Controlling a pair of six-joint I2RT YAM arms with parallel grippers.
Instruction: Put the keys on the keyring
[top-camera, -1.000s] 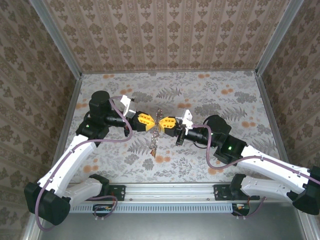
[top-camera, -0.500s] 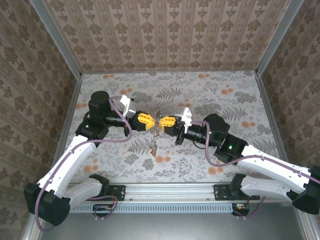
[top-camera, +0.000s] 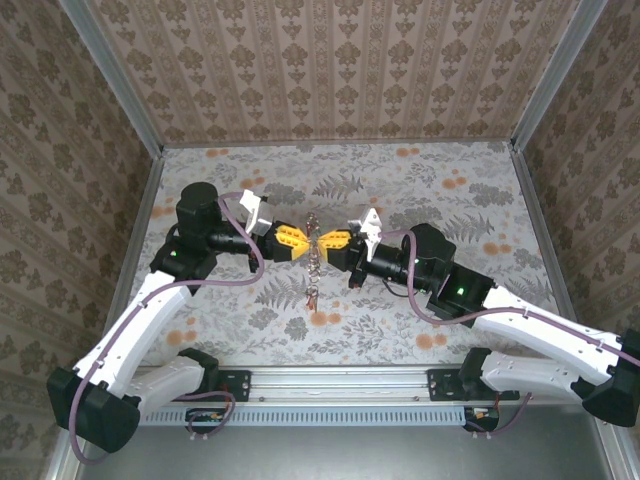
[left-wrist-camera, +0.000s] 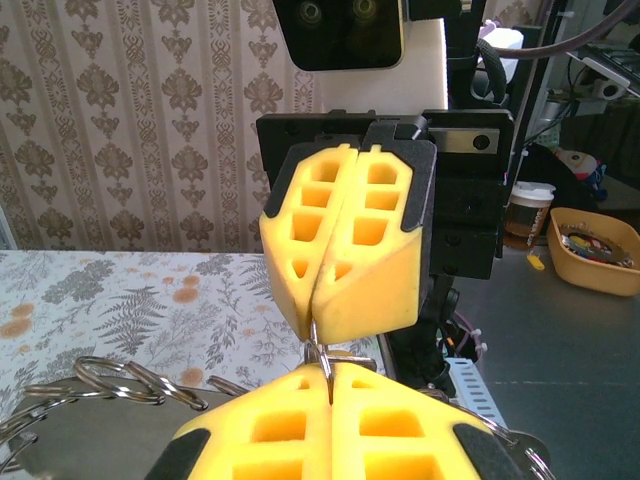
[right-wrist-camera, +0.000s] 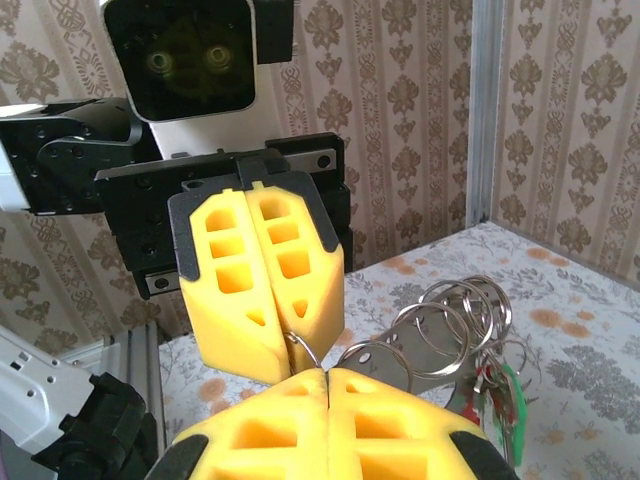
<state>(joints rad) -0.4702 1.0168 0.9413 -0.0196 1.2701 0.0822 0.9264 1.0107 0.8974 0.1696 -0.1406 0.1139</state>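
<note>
Keyring (top-camera: 316, 236) sits above the table (top-camera: 470, 200), pinched tip to tip by the left claw (top-camera: 299, 240) and right claw (top-camera: 333, 242), both clenched on it. The keys (top-camera: 311, 285) dangle below. Threading seems underway; next, the loop needs spreading.

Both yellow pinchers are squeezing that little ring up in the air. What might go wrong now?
1. The left tool and right tool pinch the thin keyring with just their very tips, so it might slip out.
2. The keys dangle below, above the table; a slip would probably drop the whole bunch.
3. The tools sit tip to tip, so pulling apart or twisting could bend the ring.
</note>
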